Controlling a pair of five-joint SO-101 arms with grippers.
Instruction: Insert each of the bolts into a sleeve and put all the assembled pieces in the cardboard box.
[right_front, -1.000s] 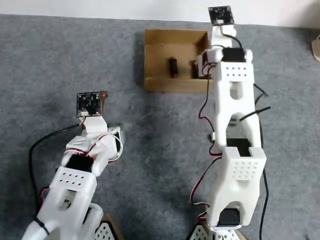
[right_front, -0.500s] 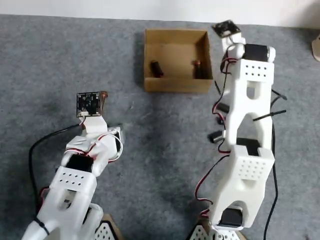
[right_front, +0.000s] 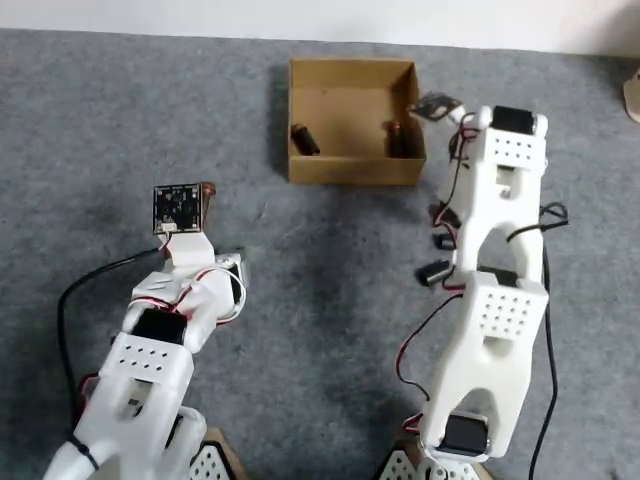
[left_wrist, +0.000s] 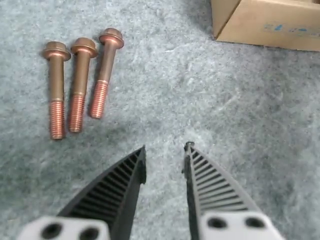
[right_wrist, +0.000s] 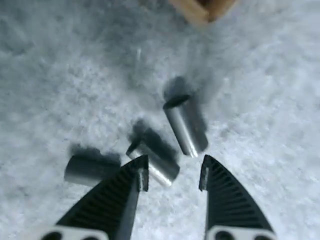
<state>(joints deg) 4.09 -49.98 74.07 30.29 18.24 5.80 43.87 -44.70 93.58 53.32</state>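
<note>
Three copper bolts (left_wrist: 80, 85) lie side by side on the grey carpet, ahead of my open left gripper (left_wrist: 164, 150), which holds nothing. My right gripper (right_wrist: 172, 172) is open too and hangs over three loose grey sleeves: one (right_wrist: 186, 124) just ahead, one (right_wrist: 155, 161) close to a fingertip, one (right_wrist: 87, 170) off to the side. The cardboard box (right_front: 350, 172) stands at the back with two assembled pieces inside, one (right_front: 305, 138) on its left and one (right_front: 397, 138) on its right. The right arm (right_front: 495, 200) stands just right of the box.
A corner of the box (left_wrist: 265, 22) shows beyond the bolts, and another corner (right_wrist: 202, 7) beyond the sleeves. The left arm (right_front: 165, 330) stands at the front left. Open carpet (right_front: 330, 280) lies between the arms. Cables hang beside the right arm.
The right arm drew back from over the box to its right side. One assembled piece in the box went from the middle to the left. The left arm kept still.
</note>
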